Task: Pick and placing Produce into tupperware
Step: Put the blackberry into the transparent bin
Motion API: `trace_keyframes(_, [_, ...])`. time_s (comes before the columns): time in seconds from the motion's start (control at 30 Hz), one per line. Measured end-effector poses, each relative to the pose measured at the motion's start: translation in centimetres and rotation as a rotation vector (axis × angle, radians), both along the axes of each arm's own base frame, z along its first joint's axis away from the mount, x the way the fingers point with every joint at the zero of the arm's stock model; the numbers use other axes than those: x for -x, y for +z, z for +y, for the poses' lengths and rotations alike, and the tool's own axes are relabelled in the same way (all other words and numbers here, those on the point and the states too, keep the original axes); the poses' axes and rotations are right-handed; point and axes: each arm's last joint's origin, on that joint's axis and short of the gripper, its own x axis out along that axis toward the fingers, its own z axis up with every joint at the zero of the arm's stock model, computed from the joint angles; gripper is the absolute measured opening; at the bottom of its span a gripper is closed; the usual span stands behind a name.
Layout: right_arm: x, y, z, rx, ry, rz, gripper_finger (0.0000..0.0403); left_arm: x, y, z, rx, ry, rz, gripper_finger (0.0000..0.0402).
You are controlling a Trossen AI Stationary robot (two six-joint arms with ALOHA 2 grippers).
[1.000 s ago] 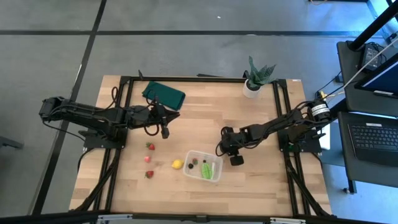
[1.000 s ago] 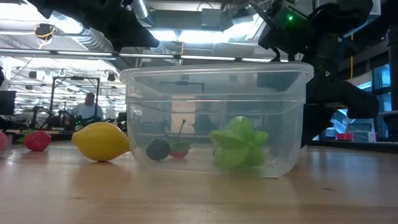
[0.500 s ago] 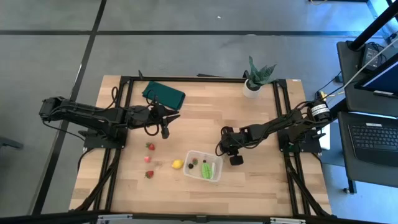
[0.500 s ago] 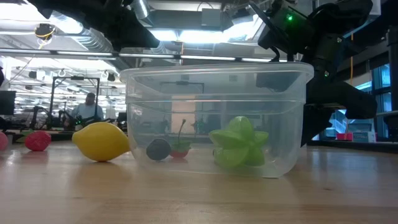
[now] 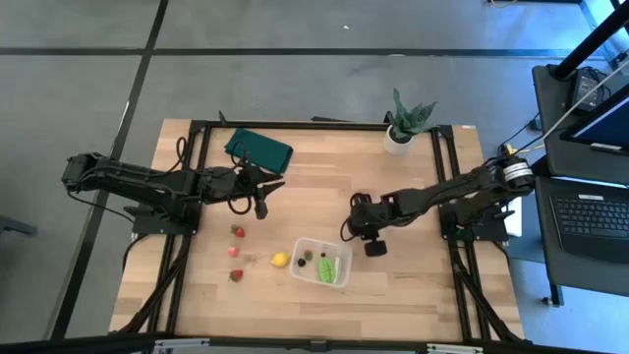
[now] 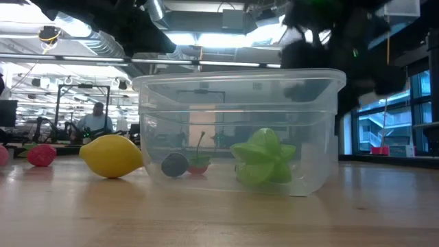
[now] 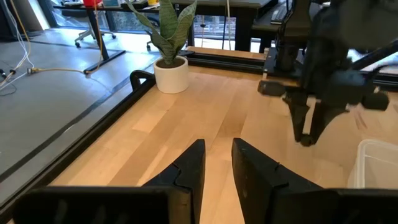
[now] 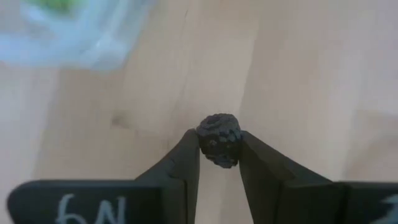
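The clear tupperware [image 5: 321,262] stands near the table's front middle, holding a light green piece [image 6: 264,156], a dark berry [image 6: 174,165] and a small red fruit [image 6: 199,165]. A yellow lemon [image 5: 280,260] lies just left of it, and three red strawberries [image 5: 234,251] lie farther left. My right gripper [image 5: 348,234] hangs just beyond the tub's far right corner, shut on a dark berry [image 8: 219,140]. Back near the green cloth, my left gripper [image 7: 217,155] is open with nothing between its fingers. My right gripper pinches the dark berry's two sides [image 8: 205,142] between its two fingertips [image 8: 186,155]. The fingers slant steeply down at it from the table's right. The berry sits at the fingers' free ends, lifted clear of the wood.
A dark green folded cloth [image 5: 258,147] lies at the far left of the table, and a spiky plant in a white pot [image 5: 403,130] stands at the far right. Bare wood shows between the two arms. A person [image 6: 96,120] sits far off in the room.
My right gripper has gone up from beside the tupperware, staying shut on the dark berry; it shows blurred in the low view.
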Motion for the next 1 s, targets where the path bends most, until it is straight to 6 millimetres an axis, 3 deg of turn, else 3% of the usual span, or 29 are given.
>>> trace_keyframes(0.17, [-1.0,4.9,0.3,-0.027,-0.002,-0.151,0.0097,0.0,0.0,0.0,0.000,0.000,0.000,0.0067])
trace_keyframes(0.33, [-2.5,9.2,1.7,-0.090,0.033,-0.285,0.0098,0.0,0.0,0.0,0.000,0.000,0.000,0.0056])
trace_keyframes(0.43, [-3.2,10.5,2.9,-0.104,0.066,-0.338,0.0098,0.0,0.0,0.0,0.000,0.000,0.000,0.0049])
trace_keyframes(0.53, [-3.8,10.7,3.5,-0.110,0.083,-0.349,0.0098,0.0,0.0,0.0,0.000,0.000,0.004,0.0042])
trace_keyframes(1.0, [-6.1,4.7,6.1,-0.128,0.128,-0.188,0.0099,0.0,-0.1,0.0,0.000,0.000,0.009,0.0016])
